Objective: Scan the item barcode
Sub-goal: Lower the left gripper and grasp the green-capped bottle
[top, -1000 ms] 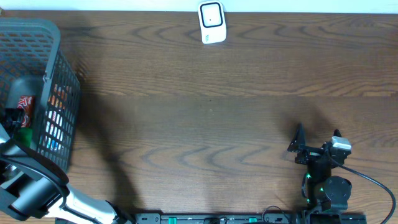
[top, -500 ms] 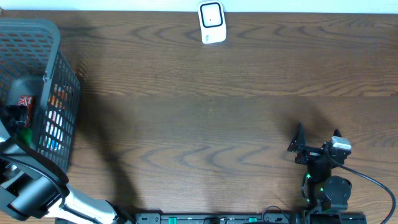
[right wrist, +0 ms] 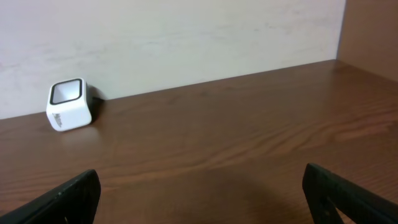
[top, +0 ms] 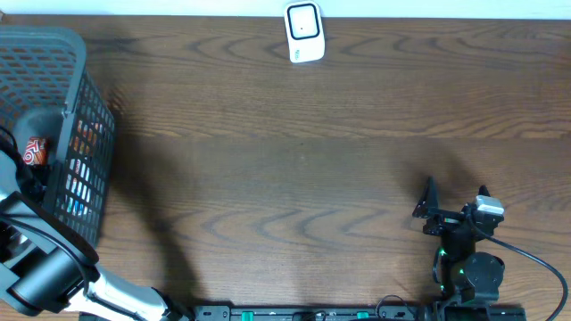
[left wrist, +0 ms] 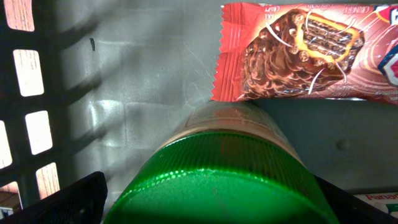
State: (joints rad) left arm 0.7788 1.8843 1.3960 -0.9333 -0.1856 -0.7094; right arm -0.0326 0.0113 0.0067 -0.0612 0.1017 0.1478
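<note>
In the basket (top: 89, 152), the left fingers (left wrist: 68, 202) were spread either side of a green-lidded jar (left wrist: 217, 168), lid facing them; the right fingers (right wrist: 62, 199), also spread, sat well apart

Green lid (left wrist: 219, 182), red wrapper (left wrist: 298, 53), grey mesh basket (top: 86, 98), white scanner (top: 304, 33), brown table (top: 294, 152).

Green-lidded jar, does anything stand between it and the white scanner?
Only the mesh wall of the basket, which the jar must be lifted over; past it, no object shows on the table before the scanner.
</note>
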